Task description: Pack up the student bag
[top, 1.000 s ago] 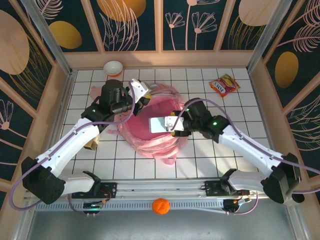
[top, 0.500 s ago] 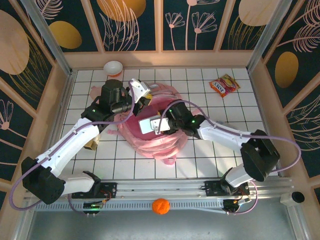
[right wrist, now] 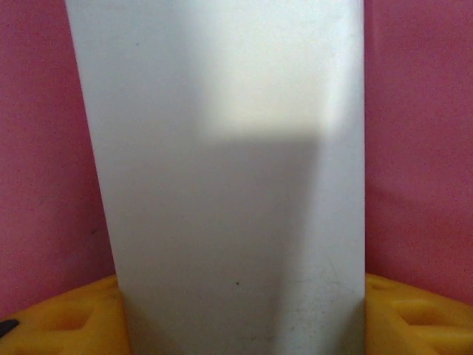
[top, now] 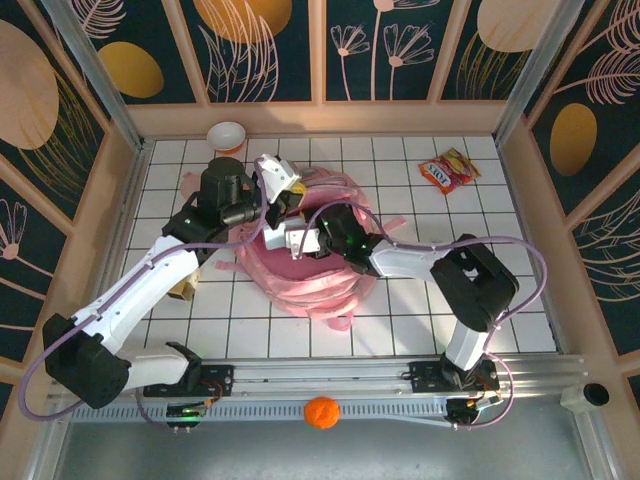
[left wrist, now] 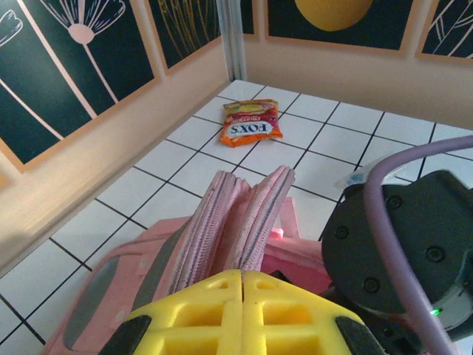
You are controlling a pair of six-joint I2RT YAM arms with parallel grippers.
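Pink bag [top: 312, 290] rim pinched up by left gripper [left wrist: 242, 296]; right gripper [top: 302, 241] clamping white box [right wrist: 229, 185]. Hold mouth taut, slide box in flat.

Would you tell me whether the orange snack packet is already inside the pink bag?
No, the snack packet lies on the table at the far right, apart from the bag.

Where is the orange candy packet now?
In the top view the orange candy packet lies on the white tiles at the far right, near the back wall, apart from the student bag.
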